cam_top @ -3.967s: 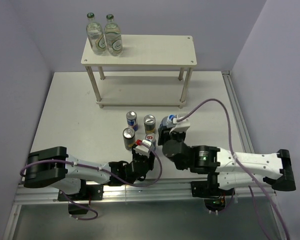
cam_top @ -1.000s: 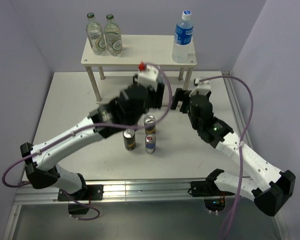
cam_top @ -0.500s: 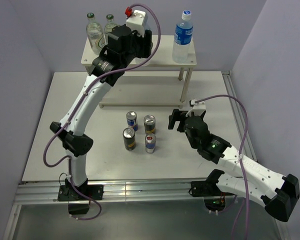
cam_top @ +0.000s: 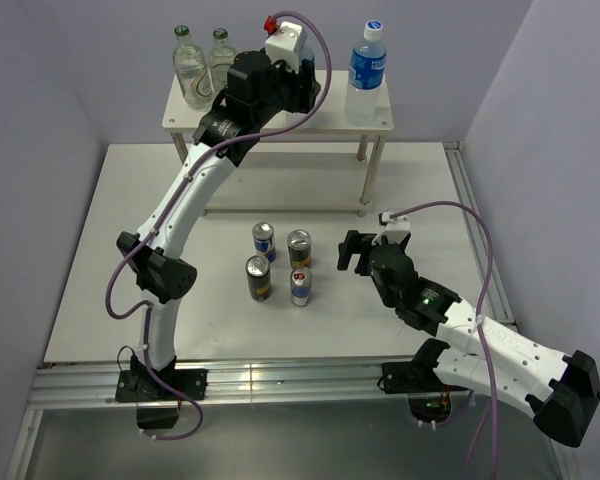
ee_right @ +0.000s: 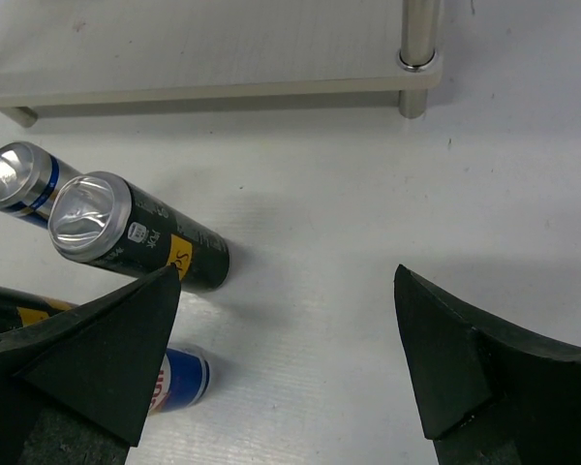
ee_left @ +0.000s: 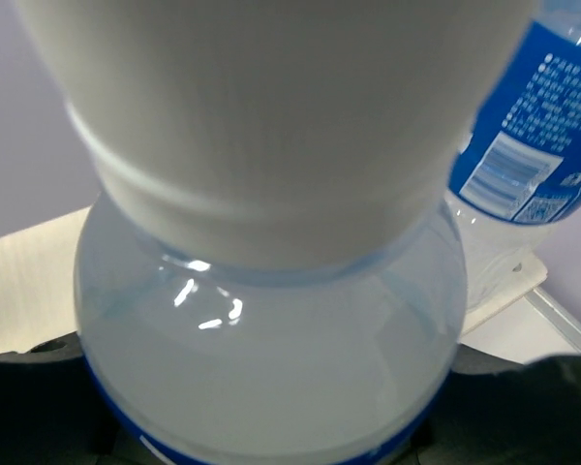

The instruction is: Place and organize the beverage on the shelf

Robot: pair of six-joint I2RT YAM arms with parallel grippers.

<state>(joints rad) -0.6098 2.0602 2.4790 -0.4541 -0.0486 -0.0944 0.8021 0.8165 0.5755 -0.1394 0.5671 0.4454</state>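
Note:
My left gripper (cam_top: 298, 90) is up over the top board of the shelf (cam_top: 330, 112), shut on a clear water bottle (ee_left: 271, 320). Its white cap fills the left wrist view, and in the top view the gripper hides most of it. I cannot tell whether its base touches the board. A second water bottle (cam_top: 365, 72) stands upright at the board's right end, also seen to the held bottle's right as the labelled water bottle (ee_left: 537, 116). Several cans stand on the table: blue-silver (cam_top: 264, 240), dark (cam_top: 299, 246), dark (cam_top: 258, 277), blue-silver-red (cam_top: 300, 286). My right gripper (cam_top: 352, 252) hangs open and empty just right of them.
Two green-capped glass bottles (cam_top: 191, 68) (cam_top: 220, 55) stand at the left end of the shelf's top board. The right wrist view shows the shelf's front right leg (ee_right: 418, 39), its lower board (ee_right: 223, 48) and a dark can (ee_right: 136, 232). Walls close in behind the shelf.
The left arm rose from mid-table to the shelf top with its bottle, then shifted slightly right. The right gripper drew back from near the shelf leg toward the cans.

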